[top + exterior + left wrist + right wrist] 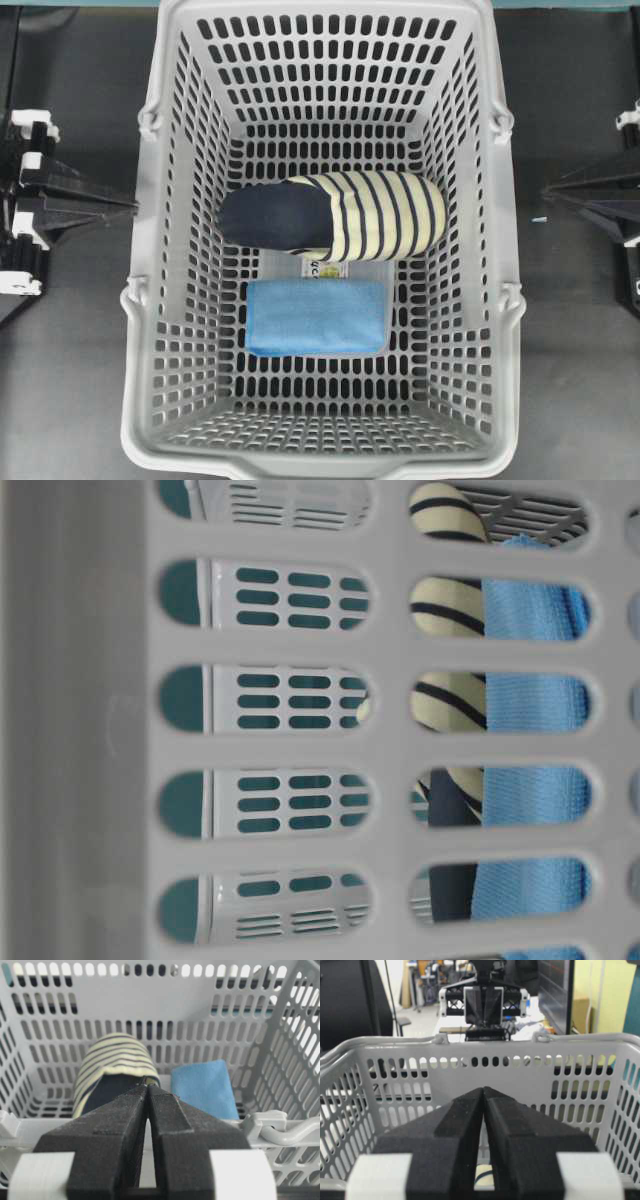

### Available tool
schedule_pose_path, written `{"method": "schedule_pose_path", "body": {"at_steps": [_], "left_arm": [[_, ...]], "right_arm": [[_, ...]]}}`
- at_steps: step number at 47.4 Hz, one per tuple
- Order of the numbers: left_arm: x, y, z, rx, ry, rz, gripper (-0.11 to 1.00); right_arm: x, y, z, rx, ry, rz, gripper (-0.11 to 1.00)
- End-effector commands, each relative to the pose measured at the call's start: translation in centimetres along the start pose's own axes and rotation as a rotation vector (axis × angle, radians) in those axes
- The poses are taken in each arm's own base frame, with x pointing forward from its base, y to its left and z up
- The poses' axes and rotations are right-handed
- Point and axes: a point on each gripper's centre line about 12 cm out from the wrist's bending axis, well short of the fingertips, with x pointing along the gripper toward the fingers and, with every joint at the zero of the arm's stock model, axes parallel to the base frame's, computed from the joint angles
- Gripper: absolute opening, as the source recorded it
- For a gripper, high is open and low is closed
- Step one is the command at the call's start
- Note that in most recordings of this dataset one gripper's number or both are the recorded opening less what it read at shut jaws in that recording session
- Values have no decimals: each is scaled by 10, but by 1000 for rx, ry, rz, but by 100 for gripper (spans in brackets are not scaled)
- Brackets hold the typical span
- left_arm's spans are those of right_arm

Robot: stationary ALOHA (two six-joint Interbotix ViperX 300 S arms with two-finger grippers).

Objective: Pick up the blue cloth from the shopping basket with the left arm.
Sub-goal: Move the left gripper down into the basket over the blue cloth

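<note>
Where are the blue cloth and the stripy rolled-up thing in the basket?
Light sky-blue soft cloth (pixel 315 317): overhead view, middle of its flat top.
Navy and cream-striped rolled garment (pixel 385 215): overhead view, on its striped half.
Light grey slotted plastic basket (pixel 140 400): overhead view, left rim.

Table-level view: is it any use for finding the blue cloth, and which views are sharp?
Table-level view: the shopping basket wall fills it, blurred, with the blue cloth showing only in strips through the slots. Overhead view: sharp, evenly lit, whole cloth visible. Left wrist view: the left tool is close and soft, the cloth beyond it clear.
</note>
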Motion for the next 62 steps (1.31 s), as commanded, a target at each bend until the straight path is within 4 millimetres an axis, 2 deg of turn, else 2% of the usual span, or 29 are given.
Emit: {"method": "schedule_pose_path", "body": {"at_steps": [1,5,12,17,25,32,40,49,51,54,62], "left_arm": [[6,-7,19,24,-3,-40,6],[13,-9,28,17,61,-47,0],[29,-14,49,19,197,-63,0],[47,-18,67,33,288,-75,0],[82,-22,83,37,420,-74,0],[116,-26,80,38,555,-74,0],[152,-31,58,38,716,-71,0],[184,-38,30,33,848,-70,2],[188,-38,22,22,881,-64,6],[195,-40,9,7,921,-55,19],[214,-54,-19,-12,979,-61,70]], "right_arm": [[1,0,10,9,-29,1,1],[-1,0,12,12,-32,0,1],[-4,0,15,14,-28,0,1],[-6,0,17,20,-25,1,1],[-8,0,15,23,2,1,1],[-7,0,13,23,14,0,1],[-8,0,13,23,12,1,1],[-8,0,12,23,17,0,1],[-8,0,12,25,15,0,1],[-8,0,11,22,18,1,1],[-8,0,10,25,18,0,1]]}}
